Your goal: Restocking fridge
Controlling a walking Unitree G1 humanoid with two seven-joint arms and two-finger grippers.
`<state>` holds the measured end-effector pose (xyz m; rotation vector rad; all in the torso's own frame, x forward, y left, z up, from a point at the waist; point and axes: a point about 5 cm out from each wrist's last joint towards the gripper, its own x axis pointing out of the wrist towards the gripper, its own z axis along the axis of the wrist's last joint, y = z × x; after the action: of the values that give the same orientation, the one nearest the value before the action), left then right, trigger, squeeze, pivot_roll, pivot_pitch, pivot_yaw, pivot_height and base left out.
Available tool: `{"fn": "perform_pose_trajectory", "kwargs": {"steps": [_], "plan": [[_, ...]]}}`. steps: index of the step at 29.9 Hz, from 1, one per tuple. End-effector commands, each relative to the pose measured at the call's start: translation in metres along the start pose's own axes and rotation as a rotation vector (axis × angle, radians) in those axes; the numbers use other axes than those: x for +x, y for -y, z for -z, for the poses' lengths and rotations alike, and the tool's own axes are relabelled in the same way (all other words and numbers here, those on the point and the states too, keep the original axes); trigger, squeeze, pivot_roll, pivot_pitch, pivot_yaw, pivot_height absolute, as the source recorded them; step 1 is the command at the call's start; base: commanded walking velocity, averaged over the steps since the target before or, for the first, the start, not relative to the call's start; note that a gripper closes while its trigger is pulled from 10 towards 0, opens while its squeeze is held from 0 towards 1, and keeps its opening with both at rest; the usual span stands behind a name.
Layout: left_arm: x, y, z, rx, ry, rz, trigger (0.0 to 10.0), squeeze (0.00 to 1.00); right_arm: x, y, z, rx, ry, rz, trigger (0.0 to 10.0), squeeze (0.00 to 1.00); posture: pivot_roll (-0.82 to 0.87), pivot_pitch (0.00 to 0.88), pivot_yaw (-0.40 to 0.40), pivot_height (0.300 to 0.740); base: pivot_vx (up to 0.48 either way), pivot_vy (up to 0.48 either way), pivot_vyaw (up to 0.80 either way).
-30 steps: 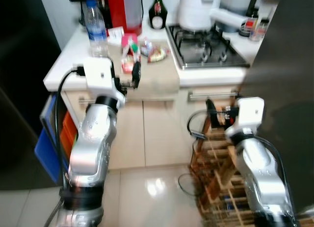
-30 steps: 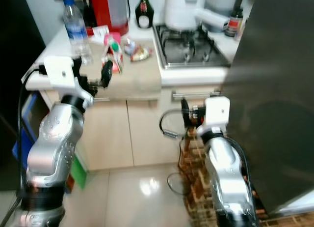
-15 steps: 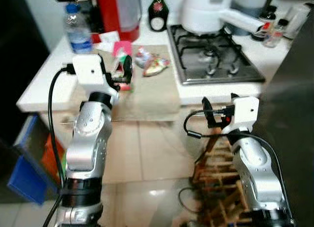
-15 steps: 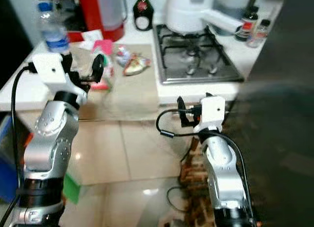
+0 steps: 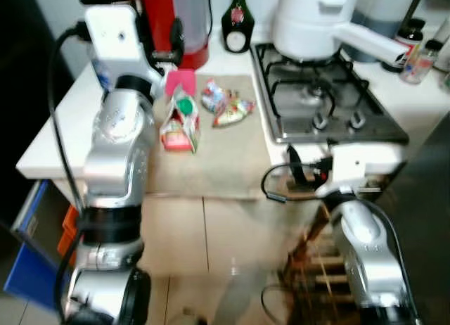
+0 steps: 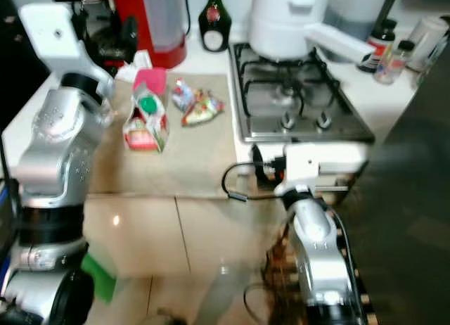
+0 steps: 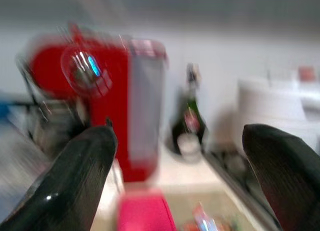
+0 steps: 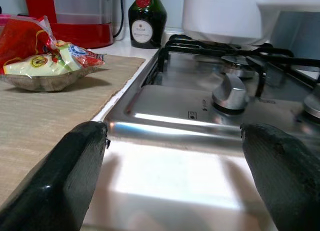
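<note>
Red-green carton [image 5: 180, 121] lies on beige mat [image 5: 225, 156].

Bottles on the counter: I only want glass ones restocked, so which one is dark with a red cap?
The dark bottle standing at the back between the red coffee machine and the hob. The small bottles at the far right corner are lighter and smaller.

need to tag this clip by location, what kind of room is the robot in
Most likely a home kitchen. A gas hob is set into a white countertop, a red coffee machine and a dark bottle stand at the back, and cupboard fronts sit below.
</note>
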<state>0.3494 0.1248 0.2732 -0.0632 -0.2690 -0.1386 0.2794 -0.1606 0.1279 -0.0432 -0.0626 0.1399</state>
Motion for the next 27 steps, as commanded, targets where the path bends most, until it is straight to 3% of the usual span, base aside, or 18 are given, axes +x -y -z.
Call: {"fn": "perform_pose_trajectory", "kwargs": {"steps": [1,3,7,16,27], "plan": [[0.005,0.003,0.009,0.029,-0.093,0.019,10.0,0.0,0.0,0.0,-0.003,0.001,0.008,0.0,10.0,0.0,-0.03,0.0,0.019,0.74,0.0,0.0,0.0],[0.008,0.007,0.011,0.038,-0.121,0.039,10.0,0.0,0.0,0.0,-0.003,0.001,0.008,-0.001,10.0,0.0,-0.03,0.0,0.019,0.74,0.0,0.0,0.0],[0.013,0.01,0.014,-0.021,-0.179,0.033,10.0,0.0,0.0,0.0,-0.004,-0.003,0.005,-0.002,10.0,0.0,-0.04,0.0,0.016,0.74,0.0,0.0,0.0],[0.008,0.008,0.035,-0.007,-0.319,-0.022,10.0,0.0,-0.001,0.001,-0.003,-0.009,-0.008,-0.007,10.0,0.0,-0.04,0.0,0.01,0.74,0.0,0.0,0.0],[0.005,0.002,0.043,0.028,-0.379,-0.072,10.0,0.0,0.0,0.001,-0.002,-0.003,-0.018,-0.014,10.0,0.0,-0.04,0.0,0.008,0.74,0.0,0.0,0.0]]}}
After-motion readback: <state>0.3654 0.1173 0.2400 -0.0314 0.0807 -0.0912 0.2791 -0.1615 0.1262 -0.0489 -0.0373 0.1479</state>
